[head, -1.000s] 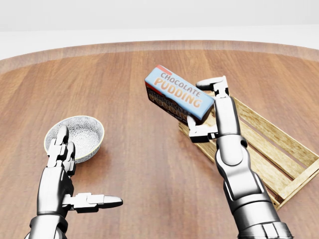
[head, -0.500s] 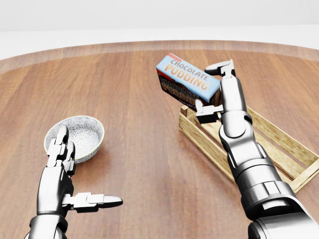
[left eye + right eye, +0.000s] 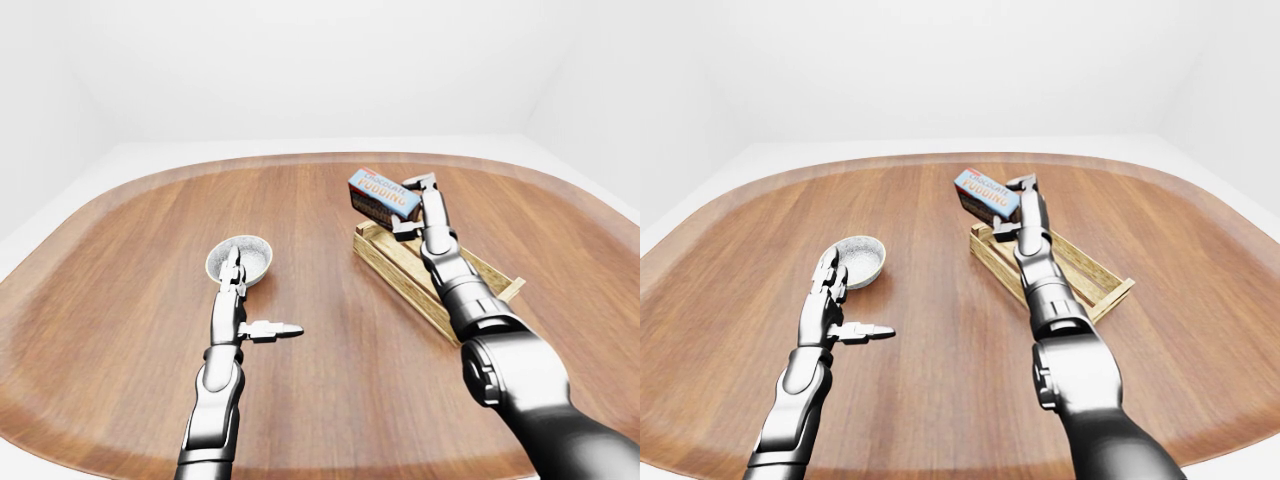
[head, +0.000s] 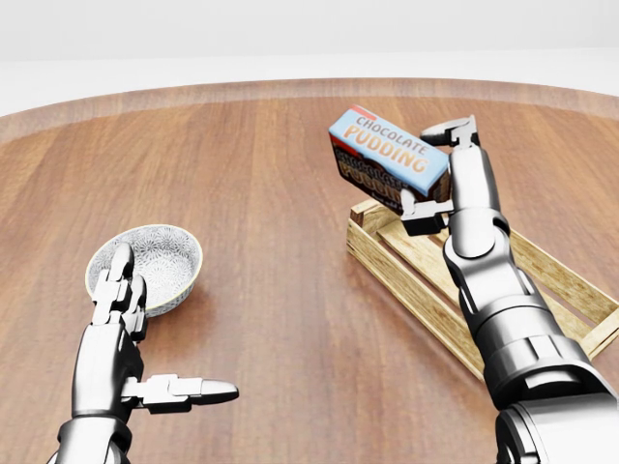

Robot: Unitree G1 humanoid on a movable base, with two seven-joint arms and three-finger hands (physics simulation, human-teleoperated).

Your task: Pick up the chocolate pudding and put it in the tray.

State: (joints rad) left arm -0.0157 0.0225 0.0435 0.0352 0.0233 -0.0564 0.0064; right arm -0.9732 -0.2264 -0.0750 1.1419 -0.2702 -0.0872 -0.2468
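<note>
1. Two hands are in view. The right hand (image 4: 435, 174) holds the chocolate pudding (image 4: 388, 159) in the air, its fingers (image 4: 453, 131) closed on the box's end, so that the box can travel.
2. The box hangs tilted over the tray (image 4: 411, 280), above the corner at 10 o'clock in the head view, probably so that it can be lowered inside.
3. The left hand (image 4: 124, 319) rests low with its fingers spread and empty, at 6 o'clock from the bowl (image 4: 145, 263) on the desk (image 4: 261, 193), clear of the carrying arm.

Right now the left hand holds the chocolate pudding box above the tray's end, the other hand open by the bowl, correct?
No. In the head view the right hand holds the chocolate pudding box above the tray; the left hand is open by the bowl.
</note>
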